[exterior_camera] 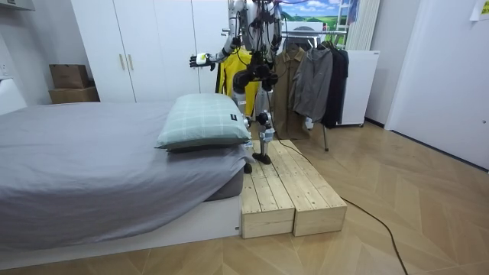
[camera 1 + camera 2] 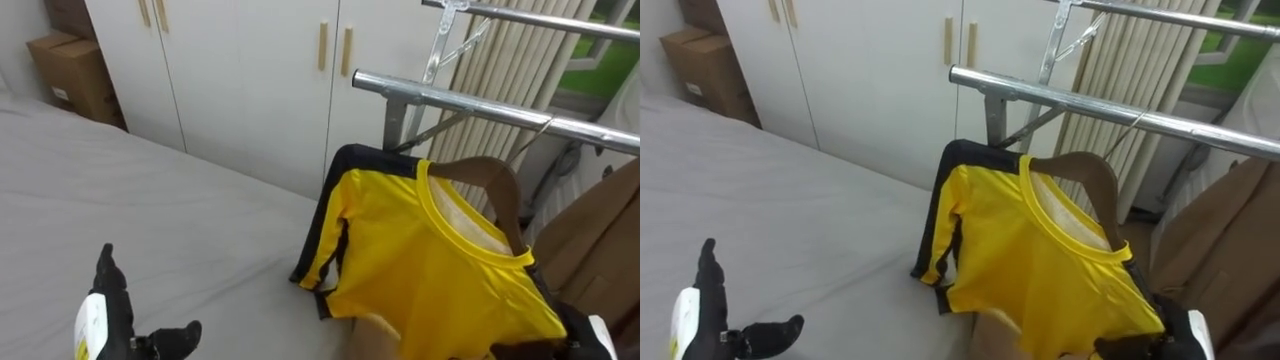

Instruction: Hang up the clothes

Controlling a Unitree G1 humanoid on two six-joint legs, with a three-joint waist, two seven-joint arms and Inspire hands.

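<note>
The yellow shirt (image 2: pixel 430 260) on its wooden hanger (image 2: pixel 497 180) sits just under the rack rail (image 2: pixel 480 105), hook pointing to 1 o'clock; whether it has caught I can't tell. The right hand (image 2: pixel 600 335), the nearer, is at the shirt's 5 o'clock, fingers hidden. The left hand (image 2: pixel 120 320) is spread over the bed (image 2: pixel 150 190) at 8 o'clock.
</note>
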